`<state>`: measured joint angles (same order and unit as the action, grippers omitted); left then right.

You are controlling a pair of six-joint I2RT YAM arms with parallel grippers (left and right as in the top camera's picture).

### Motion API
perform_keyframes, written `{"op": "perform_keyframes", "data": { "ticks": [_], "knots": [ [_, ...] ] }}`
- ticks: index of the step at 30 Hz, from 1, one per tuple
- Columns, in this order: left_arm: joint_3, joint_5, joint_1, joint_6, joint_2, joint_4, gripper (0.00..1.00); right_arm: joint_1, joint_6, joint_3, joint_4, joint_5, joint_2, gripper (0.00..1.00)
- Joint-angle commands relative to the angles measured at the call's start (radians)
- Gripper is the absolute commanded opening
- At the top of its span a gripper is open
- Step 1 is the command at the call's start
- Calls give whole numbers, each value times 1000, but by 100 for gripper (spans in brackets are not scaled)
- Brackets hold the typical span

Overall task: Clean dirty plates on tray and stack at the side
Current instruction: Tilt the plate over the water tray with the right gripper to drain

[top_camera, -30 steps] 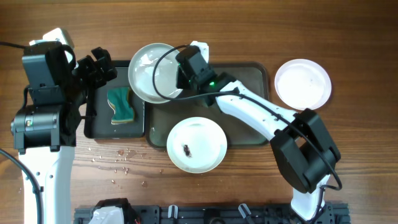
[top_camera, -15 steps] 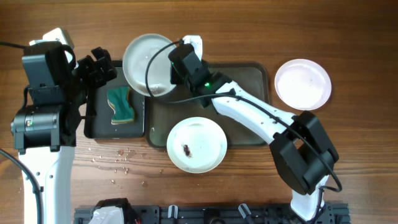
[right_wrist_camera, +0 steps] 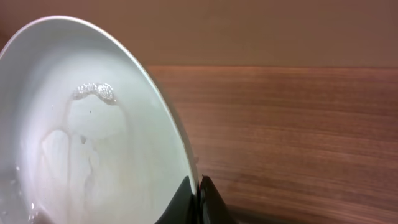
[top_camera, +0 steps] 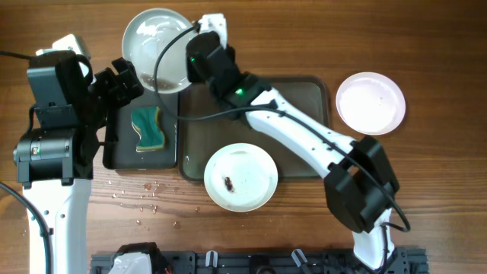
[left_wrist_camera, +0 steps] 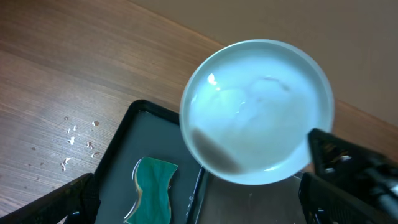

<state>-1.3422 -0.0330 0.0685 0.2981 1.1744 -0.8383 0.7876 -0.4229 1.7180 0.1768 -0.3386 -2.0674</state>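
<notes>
My right gripper is shut on the right rim of a white plate. It holds the plate above the table at the back, just past the far edge of the black tray. In the right wrist view the plate stands on edge, wet and streaked, with the right gripper pinching its rim. A second plate with a dark smear lies over the front edge of the grey-green tray. A third plate sits on the table at the right. My left gripper hangs open over the black tray, holding nothing.
A narrow black tray left of the big tray holds a green sponge, also seen below the plate in the left wrist view as the sponge. Crumbs lie scattered on the wood in front of the black tray.
My right gripper has carried the plate up and to the left, off the grey-green tray to the back of the table. The left arm has not moved.
</notes>
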Motion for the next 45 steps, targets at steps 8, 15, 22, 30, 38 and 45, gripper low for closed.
{"op": "perform_keyframes", "data": {
  "ticks": [8,15,22,30,38,45],
  "knots": [
    [-4,-10,5,9,-7,-2,100,72,162,24,-50,-142,-92,5],
    [-4,-10,5,9,-7,-2,100,73,315,24,-144,-171,-102,5],
    [-4,-10,5,9,-7,-2,100,81,580,24,-263,-184,-102,5],
    [-4,-10,5,9,-7,-5,100,87,886,24,-474,-215,-102,5],
    [-4,-10,5,9,-7,-5,100,87,959,24,-606,-212,-102,4],
    [-4,-10,5,9,-7,-5,100,79,919,24,-626,-211,-102,4]
  ]
}}
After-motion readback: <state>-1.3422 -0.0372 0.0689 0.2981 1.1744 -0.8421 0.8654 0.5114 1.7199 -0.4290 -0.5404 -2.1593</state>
